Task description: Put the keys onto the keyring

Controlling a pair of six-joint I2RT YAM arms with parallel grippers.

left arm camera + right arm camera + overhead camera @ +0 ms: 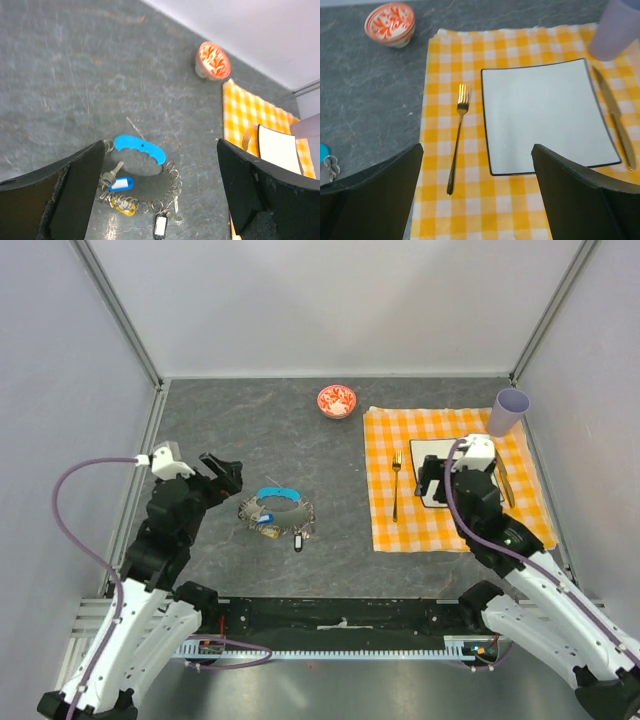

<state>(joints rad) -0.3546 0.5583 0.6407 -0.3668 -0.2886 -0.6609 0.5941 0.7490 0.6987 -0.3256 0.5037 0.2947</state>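
Observation:
The keyring [277, 512] lies flat on the grey table, a wire loop with a curved light-blue strip [139, 148] and many small rings. Several keys hang on it: one with a blue tag [119, 183], one with a yellowish head [122, 205], one with a black tag [160, 225], and a bare metal one [175, 202]. My left gripper [222, 476] hovers just left of the loop, jaws wide open and empty [160, 200]. My right gripper [436, 480] stands open over the checked placemat [478, 195], holding nothing.
A red-and-white bowl [337, 401] sits at the back. The orange checked placemat [400, 523] carries a fork [457, 140], a white square plate [545, 115], a knife [615, 117] and a lilac cup [508, 411]. Walls close the table on three sides.

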